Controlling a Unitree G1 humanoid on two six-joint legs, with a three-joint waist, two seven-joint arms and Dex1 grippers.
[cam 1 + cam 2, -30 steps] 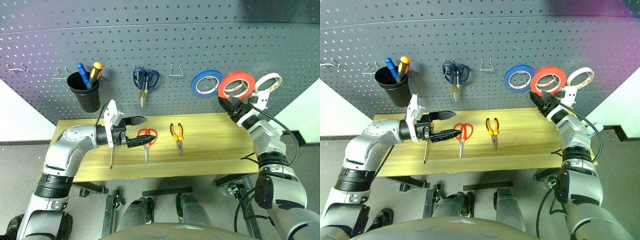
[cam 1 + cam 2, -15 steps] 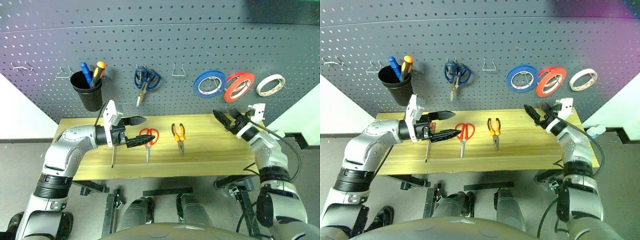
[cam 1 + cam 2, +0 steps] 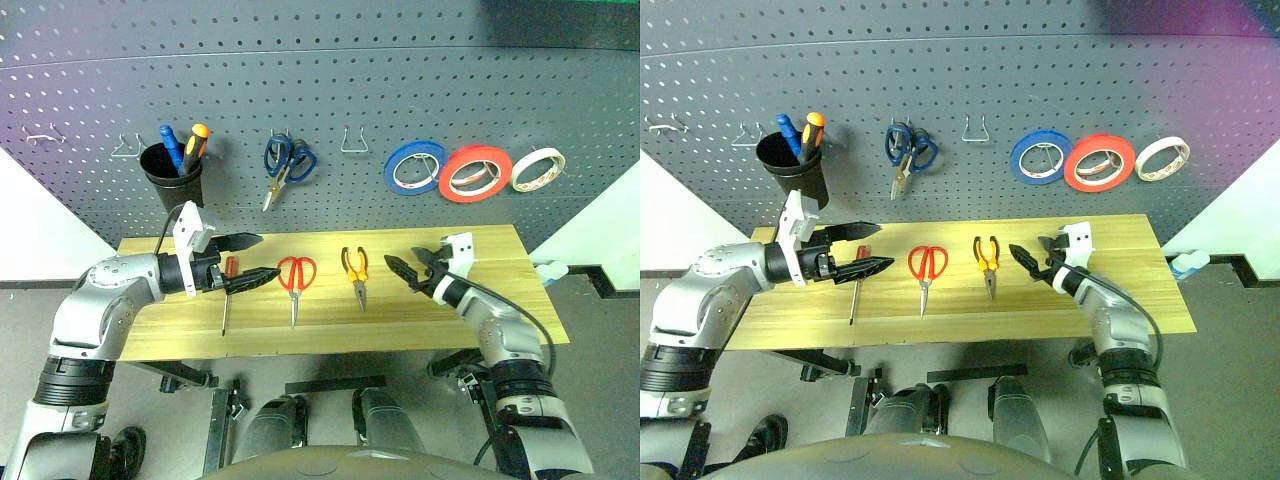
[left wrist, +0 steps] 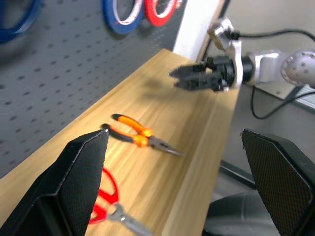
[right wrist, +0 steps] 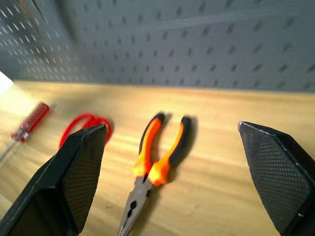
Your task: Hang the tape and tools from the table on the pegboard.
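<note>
Tools on the table (image 3: 480,320), tape on the pegboard (image 3: 320,90)

At frame centre, screwdriver (image 3: 227,290), scissors (image 3: 295,277) and pliers (image 3: 355,273) lie left to right; the tape (image 3: 475,172) hangs upper right, between two other rolls.

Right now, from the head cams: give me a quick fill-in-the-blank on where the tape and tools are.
1. The red tape hangs on the pegboard between the blue roll and the ____ roll.
2. On the table, the pliers lie between the red-handled scissors and the ____ hand.
3. The screwdriver lies below the ____ hand.

Missing words: white; right; left
</note>
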